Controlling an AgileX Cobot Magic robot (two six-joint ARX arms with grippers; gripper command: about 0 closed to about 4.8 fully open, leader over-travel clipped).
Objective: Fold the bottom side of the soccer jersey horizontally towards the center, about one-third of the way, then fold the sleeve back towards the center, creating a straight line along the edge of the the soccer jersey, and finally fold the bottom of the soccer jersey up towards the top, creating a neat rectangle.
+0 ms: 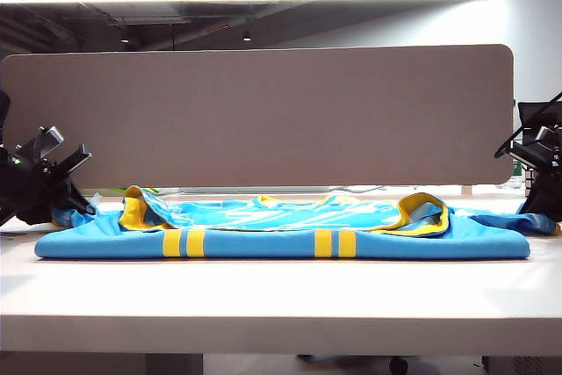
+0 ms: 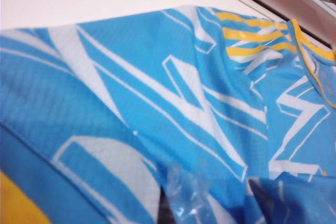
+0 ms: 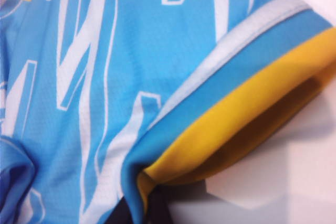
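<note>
The soccer jersey lies spread across the white table, sky-blue, with its near edge folded over and showing two pairs of yellow stripes. White jagged streaks show on the face behind the fold, and yellow lining curls up at both ends. My left gripper is at the jersey's left end, shut on bunched streaked cloth. My right gripper is at the right end. In the right wrist view its dark fingers pinch the blue and yellow hem beside a yellow-lined opening.
A grey partition panel stands right behind the table along its far edge. Bare white tabletop runs from the jersey to the front edge. Cables hang by the right arm.
</note>
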